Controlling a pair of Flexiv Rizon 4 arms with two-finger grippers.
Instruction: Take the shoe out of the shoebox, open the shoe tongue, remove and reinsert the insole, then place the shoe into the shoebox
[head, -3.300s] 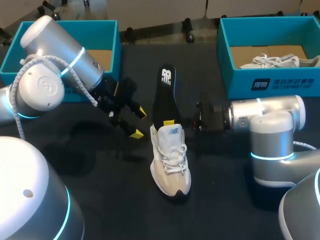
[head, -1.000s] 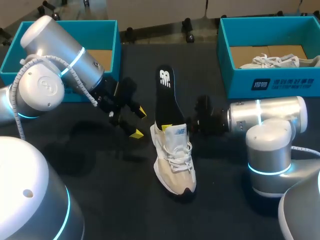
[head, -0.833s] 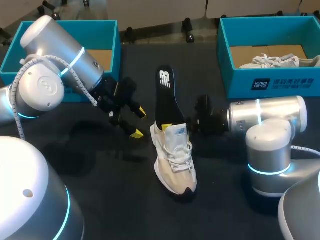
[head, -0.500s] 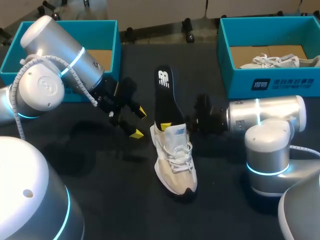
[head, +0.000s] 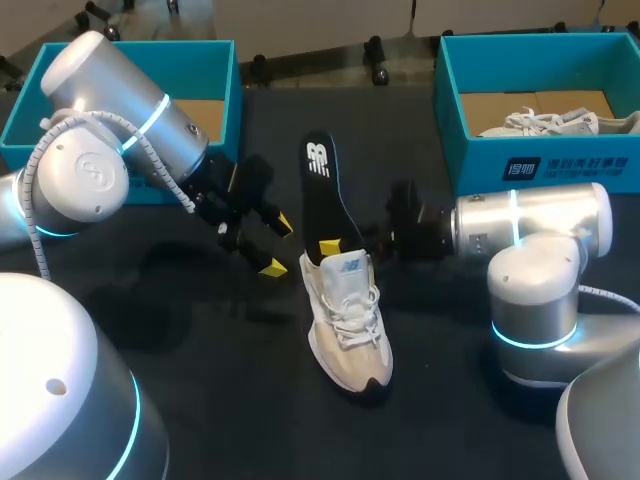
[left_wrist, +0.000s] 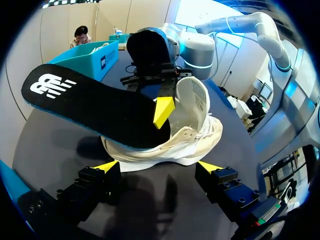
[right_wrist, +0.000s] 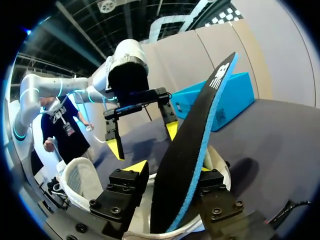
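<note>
A cream sneaker (head: 347, 322) lies on the dark table, toe toward me. A black insole (head: 320, 195) with a blue edge rises out of its opening, its lower end inside the shoe. My right gripper (head: 335, 245) is shut on the insole just above the shoe's collar; in the right wrist view the insole (right_wrist: 187, 150) stands between the fingers of that gripper (right_wrist: 170, 172). My left gripper (head: 278, 245) hangs open just left of the shoe, holding nothing. In the left wrist view the shoe (left_wrist: 192, 142) and insole (left_wrist: 85, 105) lie ahead of the open left gripper (left_wrist: 158, 167).
A teal shoebox (head: 215, 75) stands at the back left behind my left arm. A second teal shoebox (head: 530, 165) at the back right holds another pale sneaker (head: 550, 122). My right arm's body fills the near right of the table.
My right gripper has shifted slightly left with the insole, tipping its top end leftward; the shoe nudged with it. My left arm has not moved.
</note>
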